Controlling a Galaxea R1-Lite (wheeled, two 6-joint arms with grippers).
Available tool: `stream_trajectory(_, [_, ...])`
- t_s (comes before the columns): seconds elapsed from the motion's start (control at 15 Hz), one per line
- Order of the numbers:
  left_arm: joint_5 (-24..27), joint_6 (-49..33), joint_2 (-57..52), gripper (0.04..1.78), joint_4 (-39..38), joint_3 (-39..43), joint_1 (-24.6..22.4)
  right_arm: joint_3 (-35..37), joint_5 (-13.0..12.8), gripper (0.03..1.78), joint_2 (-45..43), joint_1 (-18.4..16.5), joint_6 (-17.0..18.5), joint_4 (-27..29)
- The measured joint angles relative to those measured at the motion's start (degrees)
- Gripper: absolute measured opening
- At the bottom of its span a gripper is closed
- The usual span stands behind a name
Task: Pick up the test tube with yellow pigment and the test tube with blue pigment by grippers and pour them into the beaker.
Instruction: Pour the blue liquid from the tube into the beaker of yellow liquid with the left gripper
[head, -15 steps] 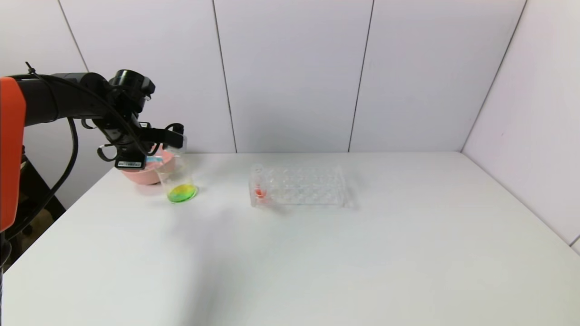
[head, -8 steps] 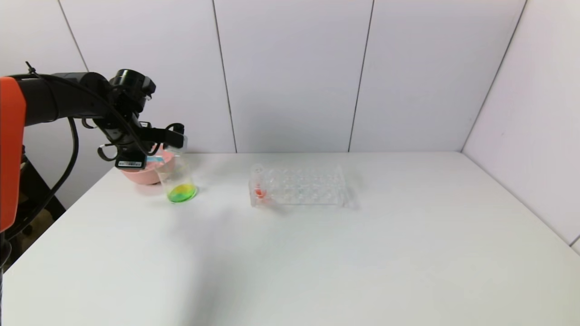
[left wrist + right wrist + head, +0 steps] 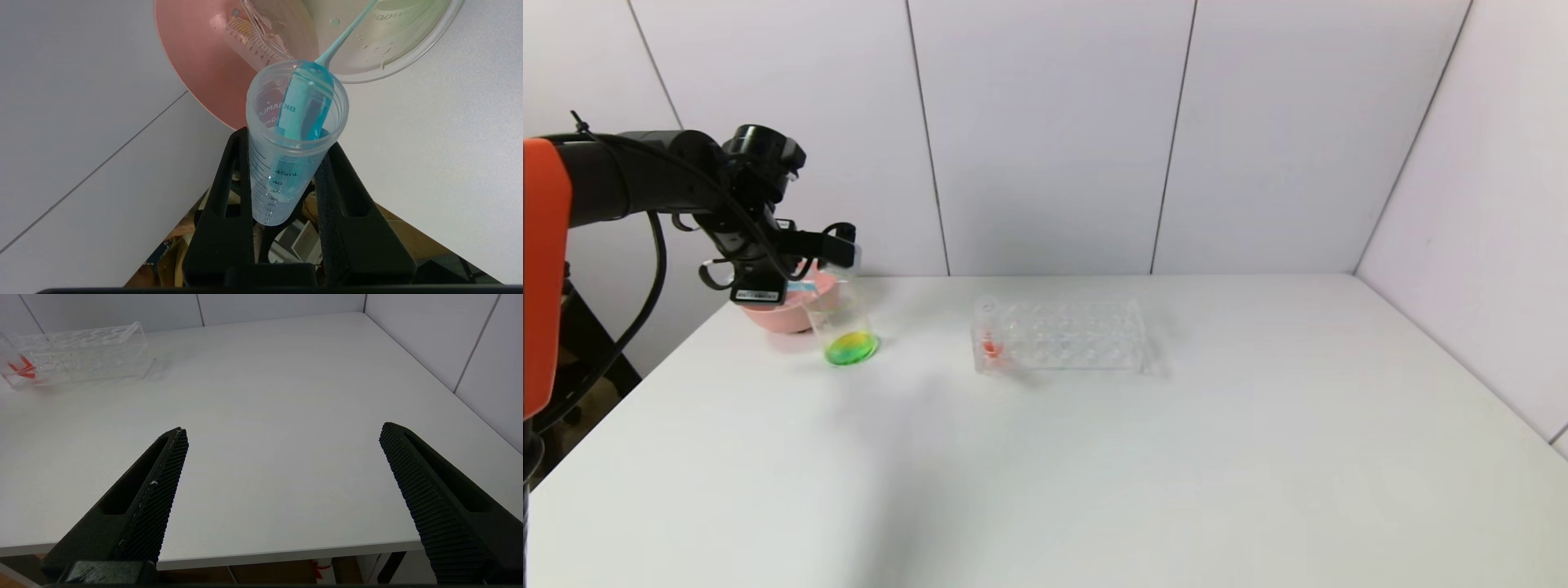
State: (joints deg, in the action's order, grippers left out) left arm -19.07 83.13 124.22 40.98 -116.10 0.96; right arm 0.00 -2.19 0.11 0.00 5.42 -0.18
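At the upper left of the head view your left gripper point(image 3: 837, 245) hangs over the beaker point(image 3: 843, 318), its fingers point(image 3: 229, 196) clenched on the blue tube point(image 3: 292, 134), which is tipped mouth-down so a thin blue stream runs into the glass; the beaker stands on the bench point(image 3: 1094, 457) just in front of the pink bowl point(image 3: 784, 309), touching it or nearly so, and already holds a yellow-green pool at its bottom, so I judge the yellow pour done and the blue one under way. To finish well, keep the tube's mouth above the beaker's opening and not above the bowl beside it; raise the tilt slowly so the last drops fall inside; hold your grip firm, since the tube is smooth plastic and could slip; do not nudge the beaker, which looks light. Another clear tube lies in the bowl, whether it is the yellow one I cannot tell. At the centre of the head view the clear rack point(image 3: 1062, 335) holds only the red tube point(image 3: 990, 336); your right gripper point(image 3: 282, 457) idles low over the bench, fingers spread wide and empty. On the blue tube you can read "45mL" and "40" on a printed scale; reversed lettering beginning "BKMAM" shows through its wall, the rest unclear.
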Motion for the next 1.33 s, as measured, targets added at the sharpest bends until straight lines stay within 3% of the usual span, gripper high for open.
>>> stream_trajectory(1.33, [-4.3, 1.3, -0.4, 0.45, -0.4, 0.0, 0.8, 0.0, 0.0, 1.71, 0.0, 0.0, 0.0, 0.0])
